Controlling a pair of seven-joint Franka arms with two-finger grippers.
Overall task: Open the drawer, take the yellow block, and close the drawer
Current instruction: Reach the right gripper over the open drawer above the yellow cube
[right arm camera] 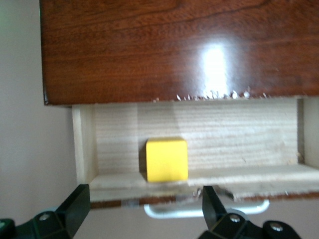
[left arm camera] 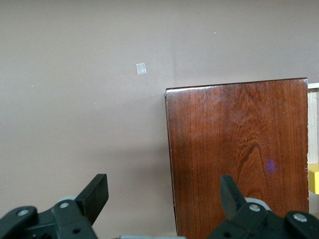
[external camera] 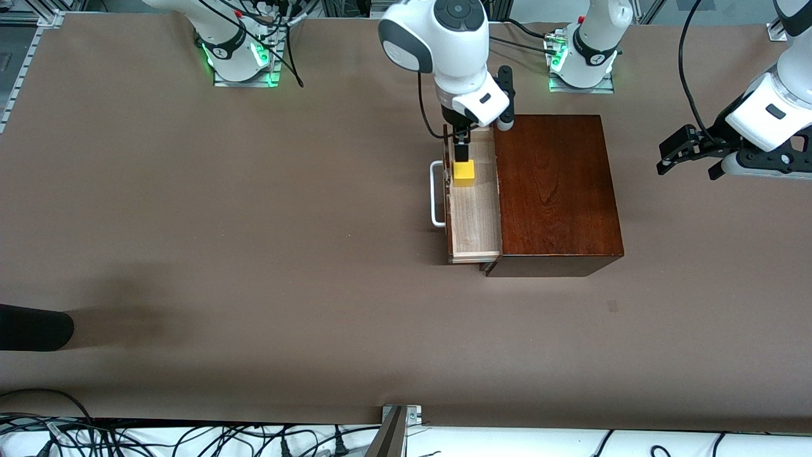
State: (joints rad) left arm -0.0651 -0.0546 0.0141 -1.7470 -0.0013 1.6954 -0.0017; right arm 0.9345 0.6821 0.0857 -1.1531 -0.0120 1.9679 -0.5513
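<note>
The drawer (external camera: 472,222) stands pulled out of the dark mahogany box (external camera: 555,190) toward the right arm's end of the table, its white handle (external camera: 436,193) outermost. The yellow block (external camera: 463,172) rests on the drawer's pale floor, against the front wall. My right gripper (external camera: 460,149) hangs open just above the block. In the right wrist view the block (right arm camera: 167,159) lies inside the drawer (right arm camera: 224,134), with my right gripper (right arm camera: 144,204) open and empty over the drawer front and handle (right arm camera: 207,210). My left gripper (external camera: 688,168) waits open, off the box's other end.
In the left wrist view the box top (left arm camera: 239,154) and a sliver of the block (left arm camera: 314,178) show past the open left gripper (left arm camera: 163,194). A dark object (external camera: 32,327) juts in at the right arm's end of the table, near the front camera. Cables run along the near edge.
</note>
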